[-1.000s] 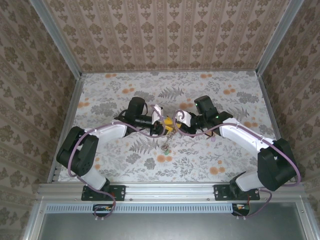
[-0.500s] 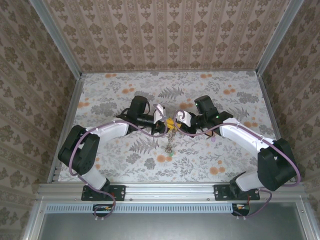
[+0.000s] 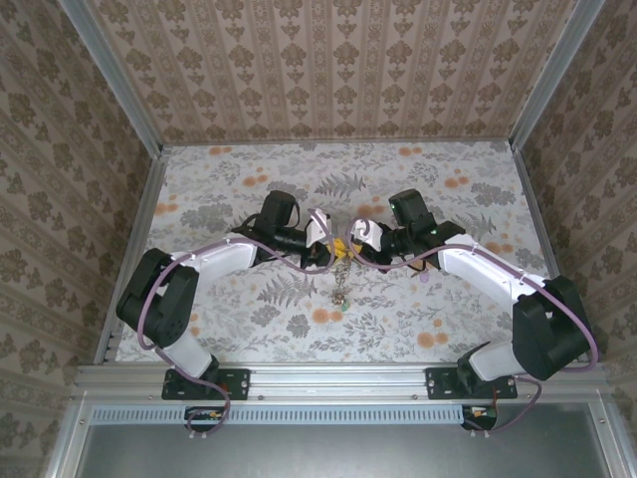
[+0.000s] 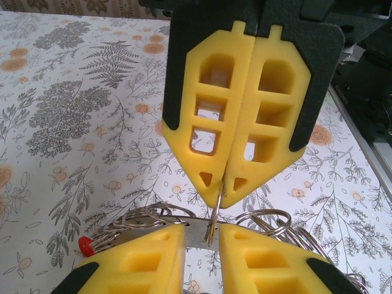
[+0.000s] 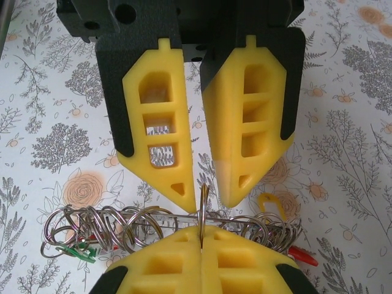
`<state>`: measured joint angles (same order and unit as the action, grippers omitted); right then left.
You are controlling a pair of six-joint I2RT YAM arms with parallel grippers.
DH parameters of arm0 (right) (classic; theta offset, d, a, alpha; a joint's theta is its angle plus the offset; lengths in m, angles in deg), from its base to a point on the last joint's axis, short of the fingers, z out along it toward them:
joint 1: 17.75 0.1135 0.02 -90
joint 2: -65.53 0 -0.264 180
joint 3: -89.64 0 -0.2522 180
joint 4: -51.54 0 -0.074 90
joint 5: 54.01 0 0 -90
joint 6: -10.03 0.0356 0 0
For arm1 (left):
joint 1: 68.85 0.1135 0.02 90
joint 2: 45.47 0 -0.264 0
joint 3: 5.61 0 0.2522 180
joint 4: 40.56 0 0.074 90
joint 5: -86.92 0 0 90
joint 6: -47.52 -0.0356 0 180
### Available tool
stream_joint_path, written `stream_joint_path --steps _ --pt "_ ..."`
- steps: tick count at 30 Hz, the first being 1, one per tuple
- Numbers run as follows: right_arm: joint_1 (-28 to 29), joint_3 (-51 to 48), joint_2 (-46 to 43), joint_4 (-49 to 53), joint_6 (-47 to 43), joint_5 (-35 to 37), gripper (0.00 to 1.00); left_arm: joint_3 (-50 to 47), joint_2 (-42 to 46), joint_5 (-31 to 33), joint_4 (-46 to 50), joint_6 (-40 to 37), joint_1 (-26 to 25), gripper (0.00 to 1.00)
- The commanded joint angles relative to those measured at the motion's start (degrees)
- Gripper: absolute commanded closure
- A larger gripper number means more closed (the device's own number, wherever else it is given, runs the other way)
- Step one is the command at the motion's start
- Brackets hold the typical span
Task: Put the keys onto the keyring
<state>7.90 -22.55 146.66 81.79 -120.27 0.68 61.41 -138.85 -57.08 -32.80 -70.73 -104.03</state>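
The left arm (image 3: 214, 261) and the right arm (image 3: 478, 267) rise from the near edge of the floral table surface (image 3: 398, 319). Both bend inward with elbows out, so their wrists face each other across the keyring (image 5: 203, 207). The hoop stands edge-on between them above the middle of the table. The right gripper (image 5: 201, 234) comes at the keyring from the right. Its yellow pads (image 5: 165, 263) are pressed flat together, with the thin wire of the hoop pinched in their seam. The left gripper (image 5: 205, 195) meets it tip to tip from the left, its pads a little apart, one on either side of the wire. Whether either left pad touches the wire cannot be made out. In the overhead view the keys (image 3: 341, 284) trail as a bunch on the near side of the keyring; I cannot tell if they rest on the table. From the wrists the bunch is a tangle of small silver loops spread to both sides of the keyring. It has a green head (image 5: 82, 251) at one end, a red head (image 5: 303, 255) at the other, and a small yellow curved piece (image 5: 269, 202) just beyond. Only a short arc of the hoop shows; the rest is hidden behind the pads or cut off, and the key blades are too tangled to count. Beyond the keyring the table runs to the patterned back wall (image 3: 338, 70).
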Motion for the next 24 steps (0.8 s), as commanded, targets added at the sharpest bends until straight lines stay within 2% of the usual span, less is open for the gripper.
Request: stream_joint_path --steps 1,6,10,16,21,24 --pt "-0.25 1.76 -0.58 -1.97 0.74 -3.62 1.0 1.28 -0.06 -0.62 -0.58 -0.94 -0.81 0.78" --pt "-0.25 2.04 -0.56 -1.38 0.76 -3.45 1.0 0.81 -0.17 -0.23 -3.54 0.91 -1.19 0.78" --pt "-0.25 2.51 -0.27 -0.72 0.65 -3.35 1.0 0.63 -0.18 0.18 -3.65 1.07 -1.22 0.83" --pt "-0.2 2.35 -0.71 -1.52 1.61 -3.72 1.0 0.57 0.14 0.65 -3.12 0.44 -1.3 1.0" --pt "-0.33 -0.01 -2.43 -4.4 1.63 -0.72 0.87 -0.68 0.44 -0.46 -6.59 2.53 -1.13 1.0" --pt "-0.58 -2.3 -4.34 -6.22 1.31 1.19 0.82 -2.24 0.62 -0.53 -11.03 5.13 -0.94 1.0"
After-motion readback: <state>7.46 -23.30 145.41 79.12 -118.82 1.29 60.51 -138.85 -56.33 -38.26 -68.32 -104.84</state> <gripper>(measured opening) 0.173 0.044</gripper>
